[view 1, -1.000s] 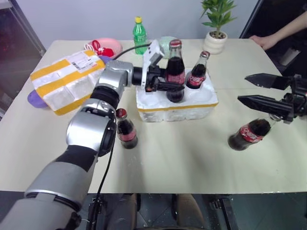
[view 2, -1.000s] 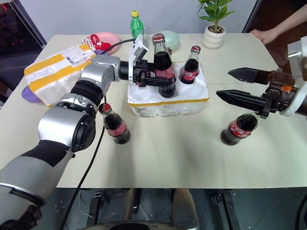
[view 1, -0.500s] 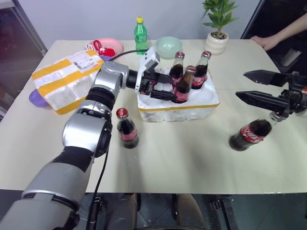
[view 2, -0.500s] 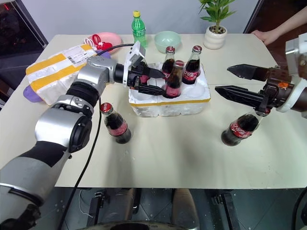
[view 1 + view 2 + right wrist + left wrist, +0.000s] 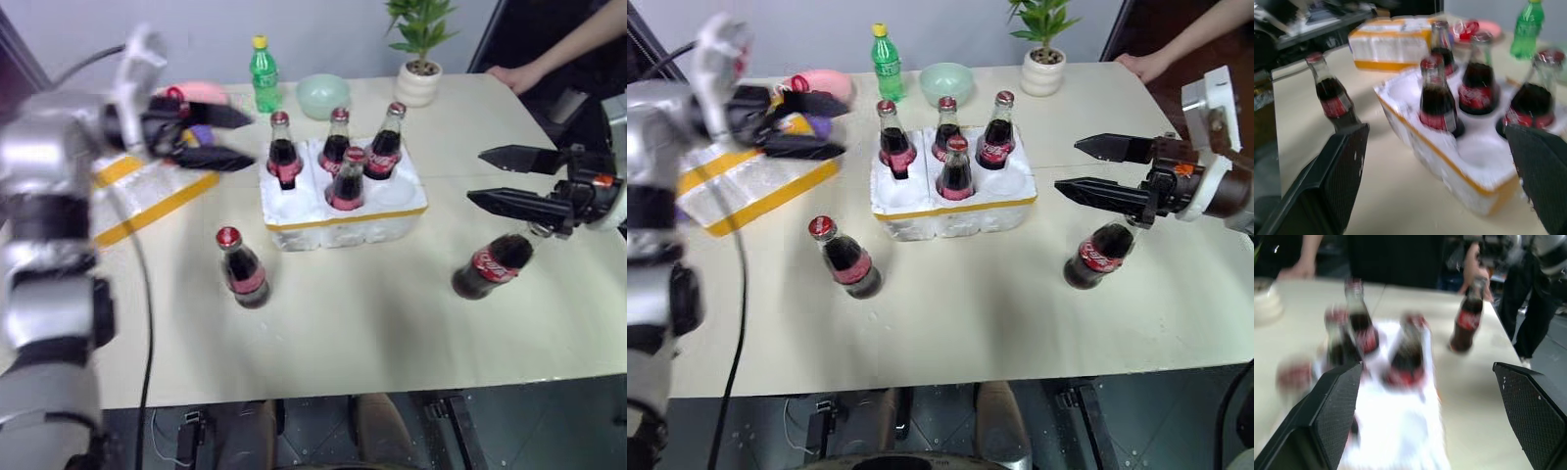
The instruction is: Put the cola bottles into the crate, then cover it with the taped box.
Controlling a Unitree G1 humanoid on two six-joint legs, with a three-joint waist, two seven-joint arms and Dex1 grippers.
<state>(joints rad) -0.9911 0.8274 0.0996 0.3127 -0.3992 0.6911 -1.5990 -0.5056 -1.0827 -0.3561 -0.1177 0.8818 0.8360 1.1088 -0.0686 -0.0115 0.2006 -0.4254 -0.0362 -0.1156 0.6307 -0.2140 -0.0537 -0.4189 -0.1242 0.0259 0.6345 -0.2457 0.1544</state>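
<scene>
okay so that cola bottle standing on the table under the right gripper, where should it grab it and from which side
Probably by the neck just under the red cap. The cola bottle stands upright on the bare table, apart from the crate. The right gripper, open, hangs above it pointing roughly level, so lowering and closing sideways from the robot's right seems simplest.

Even, bright overhead light, no hard glare on the table (image 5: 392, 323). Shadows soft and short: small dark patches at the base of the standing cola bottles (image 5: 240, 269) and under the crate (image 5: 343, 220). Head views mostly sharp, but the left arm and left gripper (image 5: 211, 137) are smeared by motion blur. Left wrist view heavily blurred, bottles and crate ghosted, white foam blown out. Right wrist view softer blur, near fingers (image 5: 1332, 181) fairly sharp. Room corners behind the table dim.
</scene>
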